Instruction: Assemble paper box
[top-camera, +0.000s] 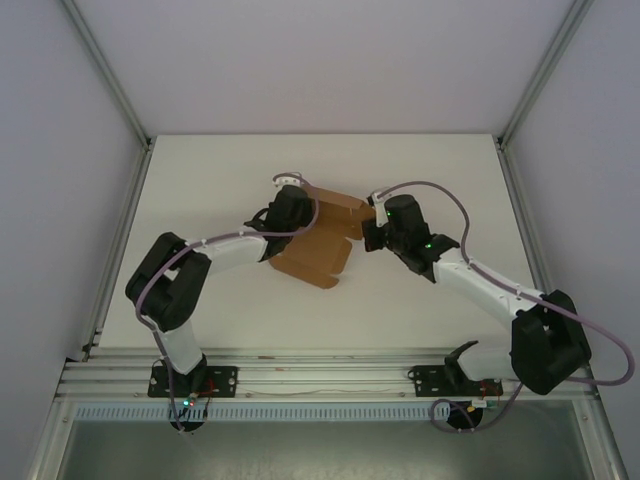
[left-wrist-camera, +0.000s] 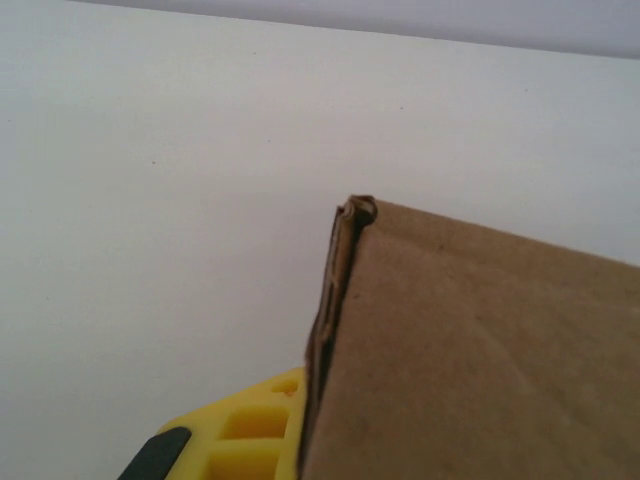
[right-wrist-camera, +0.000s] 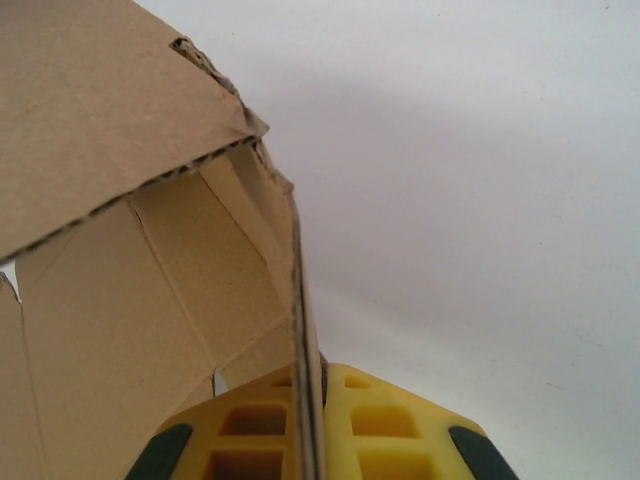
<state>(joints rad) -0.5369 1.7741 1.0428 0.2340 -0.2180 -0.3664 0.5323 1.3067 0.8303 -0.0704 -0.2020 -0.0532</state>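
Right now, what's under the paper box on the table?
White table shows around the paper box, whose near panel appears to rest on it. The patch beneath that panel is covered, so I cannot tell whether anything lies there.

The top external camera is fixed above and behind the arm bases. It looks down from well back over the whole worktop (top-camera: 200, 180), from near edge to far edge. Each wrist camera sits just behind its own pincer, the left pincer (left-wrist-camera: 318, 432) and the right pincer (right-wrist-camera: 308, 396), and looks along the fingers at very close range. All three views share the paper box (top-camera: 320, 250) near the worktop's middle.
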